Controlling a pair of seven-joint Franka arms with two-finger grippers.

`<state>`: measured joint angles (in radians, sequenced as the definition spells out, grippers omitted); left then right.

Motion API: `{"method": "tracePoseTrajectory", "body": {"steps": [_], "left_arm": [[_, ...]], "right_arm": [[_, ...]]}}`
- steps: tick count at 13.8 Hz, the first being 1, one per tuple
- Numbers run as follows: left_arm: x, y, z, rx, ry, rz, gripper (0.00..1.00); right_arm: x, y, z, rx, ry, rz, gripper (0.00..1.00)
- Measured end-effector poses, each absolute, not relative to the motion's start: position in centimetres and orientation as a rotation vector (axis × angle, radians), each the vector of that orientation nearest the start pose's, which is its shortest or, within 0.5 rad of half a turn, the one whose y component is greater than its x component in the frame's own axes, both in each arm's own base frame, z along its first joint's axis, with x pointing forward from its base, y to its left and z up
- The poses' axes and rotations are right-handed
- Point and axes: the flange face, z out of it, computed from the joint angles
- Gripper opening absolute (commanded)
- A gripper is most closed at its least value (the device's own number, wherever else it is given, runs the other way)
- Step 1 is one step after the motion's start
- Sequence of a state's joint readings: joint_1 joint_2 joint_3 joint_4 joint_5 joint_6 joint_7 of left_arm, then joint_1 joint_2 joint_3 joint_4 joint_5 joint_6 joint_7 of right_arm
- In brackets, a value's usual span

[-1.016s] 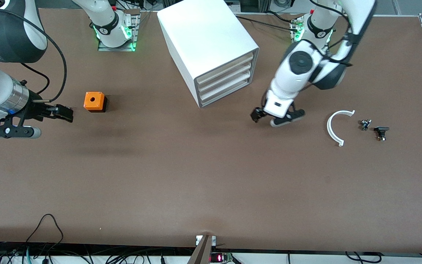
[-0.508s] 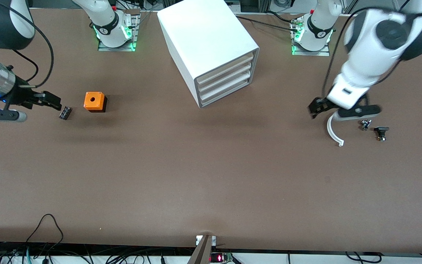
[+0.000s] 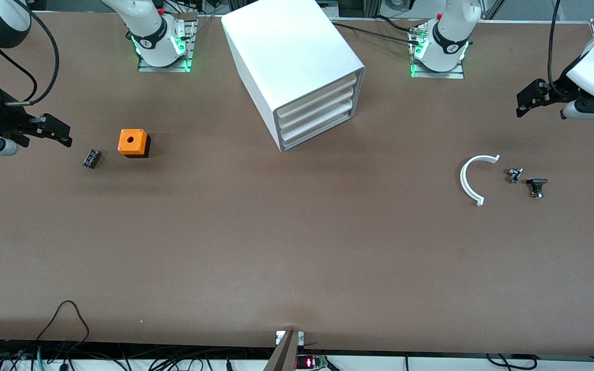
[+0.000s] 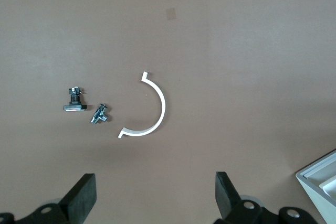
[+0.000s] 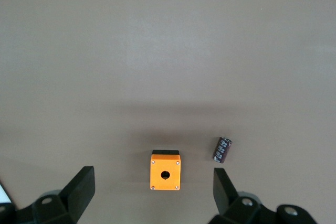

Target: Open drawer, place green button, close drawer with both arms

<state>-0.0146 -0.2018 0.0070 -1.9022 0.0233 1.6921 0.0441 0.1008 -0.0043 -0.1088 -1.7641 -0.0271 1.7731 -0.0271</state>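
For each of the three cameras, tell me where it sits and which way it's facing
Front view: high across the table, facing both bases; shows cabinet, left gripper, right gripper.
Left wrist view: looks down past its open fingers at the white arc.
Right wrist view: looks down past its open fingers at the orange box.
Shared: front and left wrist both show the arc; front and right wrist the box.

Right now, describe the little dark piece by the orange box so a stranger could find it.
Go to the right arm's end of the table and find the orange box. Beside it lies the dark piece, far smaller, with no hole.
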Motion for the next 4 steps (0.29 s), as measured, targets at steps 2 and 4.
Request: {"method": "tracePoseTrajectory", "body": {"steps": [2, 4], "left_arm": [[50.0, -0.7, 57.7, -3.116, 0.103, 0.035, 1.00], [50.3, -0.6, 57.0, -3.117, 0.099, 0.058, 1.00]], "right_arm": [[56.2, -0.7, 55.4, -3.168, -0.040, -0.005, 1.00], [56.1, -0.7, 55.6, -3.168, -0.038, 0.000, 1.00]]}}
